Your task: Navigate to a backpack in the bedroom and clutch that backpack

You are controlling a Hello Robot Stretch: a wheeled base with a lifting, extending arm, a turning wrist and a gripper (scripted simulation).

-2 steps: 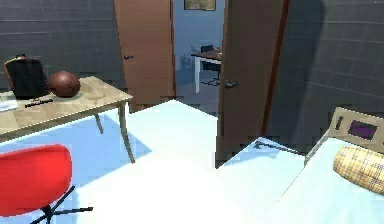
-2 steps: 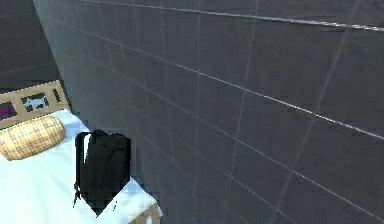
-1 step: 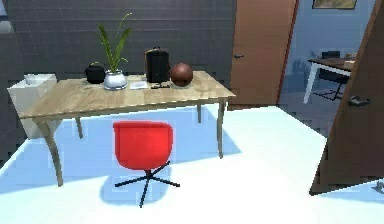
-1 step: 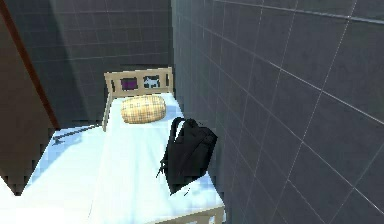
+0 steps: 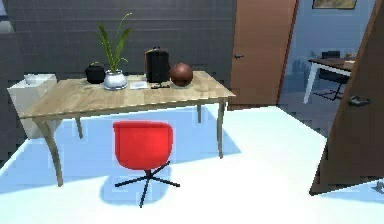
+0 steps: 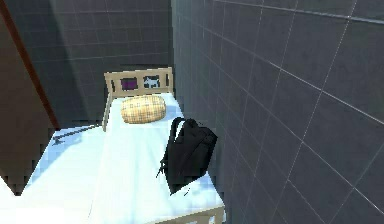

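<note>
Forward view: light wooden desk (image 5: 150, 100), red swivel chair (image 5: 142, 145) at its front edge; open pale floor (image 5: 260, 160) to the right, up to brown door (image 5: 355, 130). Arm side view: black backpack (image 6: 188, 155) upright on white bed (image 6: 130, 165), against grey tiled wall (image 6: 280, 100). Gripper state: cannot tell

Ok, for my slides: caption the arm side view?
Black backpack on a bed beside a grey tiled wall, checked pillow at the headboard.

no readable text, labels or signs

A black fabric backpack (image 6: 188, 152) sits upright on the pale blue bed (image 6: 125, 165), near its foot end, just beside the grey tiled wall (image 6: 280, 90).
</note>
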